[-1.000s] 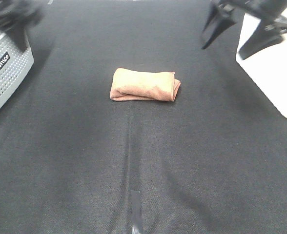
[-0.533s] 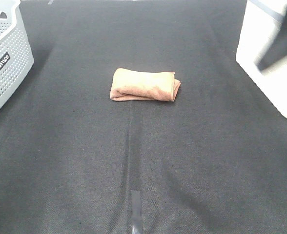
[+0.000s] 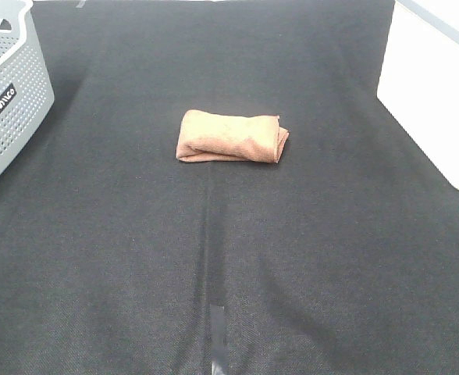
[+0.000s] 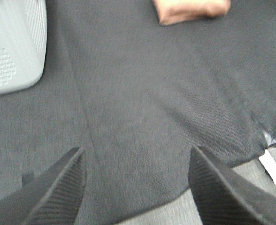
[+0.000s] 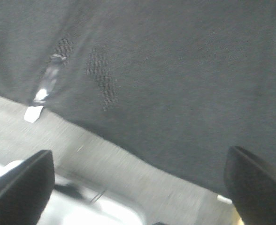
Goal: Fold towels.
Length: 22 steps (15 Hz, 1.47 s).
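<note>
Lying folded mid-cloth, towel [image 3: 231, 137] – tag hidden (left wrist view crops it)

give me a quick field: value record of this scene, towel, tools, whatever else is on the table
towel: brown towel, folded into a compact bundle, lying mid-table, nothing touching it
surface: black cloth covering the table
left tool: left tool open, empty, above the cloth's near edge
right tool: right tool open, empty, above the cloth's edge
arms in high view: neither visible
basket: grey perforated basket at far left
container: white container at far right
</note>
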### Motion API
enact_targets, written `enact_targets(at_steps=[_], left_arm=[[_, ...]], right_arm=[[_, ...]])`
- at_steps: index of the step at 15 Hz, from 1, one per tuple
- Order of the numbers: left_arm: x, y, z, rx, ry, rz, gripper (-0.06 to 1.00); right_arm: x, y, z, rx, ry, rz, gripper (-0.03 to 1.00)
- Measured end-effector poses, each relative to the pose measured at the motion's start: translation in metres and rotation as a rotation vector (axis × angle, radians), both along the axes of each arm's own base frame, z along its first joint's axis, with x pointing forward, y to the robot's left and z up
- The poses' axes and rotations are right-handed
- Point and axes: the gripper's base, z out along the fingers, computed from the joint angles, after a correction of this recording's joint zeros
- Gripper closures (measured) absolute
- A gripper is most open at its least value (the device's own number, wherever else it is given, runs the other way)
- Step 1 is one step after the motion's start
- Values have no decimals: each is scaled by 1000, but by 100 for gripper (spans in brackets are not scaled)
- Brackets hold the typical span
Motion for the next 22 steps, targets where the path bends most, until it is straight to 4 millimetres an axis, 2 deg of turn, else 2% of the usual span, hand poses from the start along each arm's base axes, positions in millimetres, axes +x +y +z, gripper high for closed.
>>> enact_targets(at_steps=[2,4,7,18,20,22], left_arm=[[-5,0,-9,14,-57,-48,34],[-4,-3,-10,46,-99,-106,34],[-3,-5,-11,124,-133,-160,34],[-3,-4,-11,128,-136,-162,34],[-3,-5,-11,131,-133,-110,34],[-3,-5,-11,139,-124,28,34]], right_arm=[[-21,-6,-12,-5,-117,-26,5],[-31,-11,-22,0,-212,-72,5],[-28,-14,-30,14,-273,-132,5],[-28,-14,-31,15,-276,-134,5],[-28,-14,-31,15,-276,-134,5],[-27,-14,-31,13,-276,-150,5]])
